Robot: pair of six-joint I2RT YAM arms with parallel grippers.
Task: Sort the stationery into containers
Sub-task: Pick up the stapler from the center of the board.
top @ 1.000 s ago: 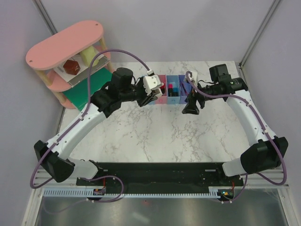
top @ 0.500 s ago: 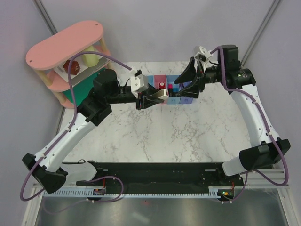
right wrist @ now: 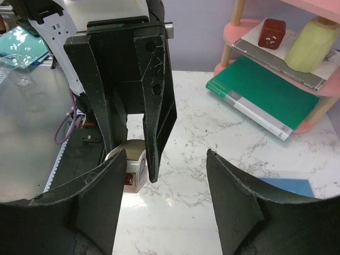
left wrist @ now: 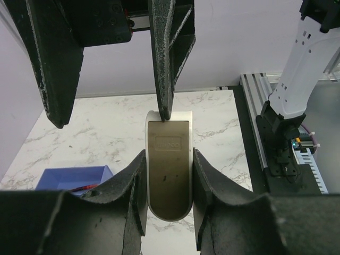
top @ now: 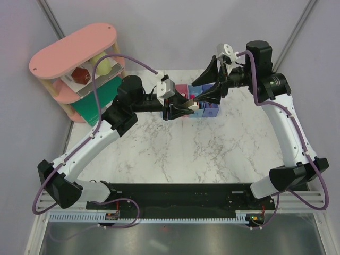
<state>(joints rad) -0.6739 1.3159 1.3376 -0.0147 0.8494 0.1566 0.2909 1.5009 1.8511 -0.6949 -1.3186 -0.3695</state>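
Evidently you are partway through placing the stapler, and it reads as a pass from one arm to the other. Nearest you lies the marble desk (top: 175, 154), beyond the arm bases. Further in, your left gripper (top: 183, 104) is clamped on the beige-grey stapler (left wrist: 169, 175), one finger on each long side. It holds the stapler above the desk, close by the row of containers (top: 208, 111). Facing it, your right gripper (left wrist: 111, 119) stands wide apart. One fingertip touches the stapler's free end and the other hangs well off to the side, so it grips nothing.

I judge the next move calls for you to shift the right gripper sideways until the free end sits between both its fingers. Close on it, and only then let the left gripper go. Releasing early would drop the stapler, and I cannot tell whether it would land in a bin.

The left wrist view shows that fingertip contact. It also shows a thin red item, likely a pen (left wrist: 82, 187), lying in a blue bin (left wrist: 58, 178) below. The overhead view shows the contact too. The right wrist view gives only a sliver of the stapler behind the left gripper's fingers, but it shows the far ground best: the green board (right wrist: 255, 90) under the pink shelf (top: 71, 50). Only the overhead view places both arms against the row of containers.
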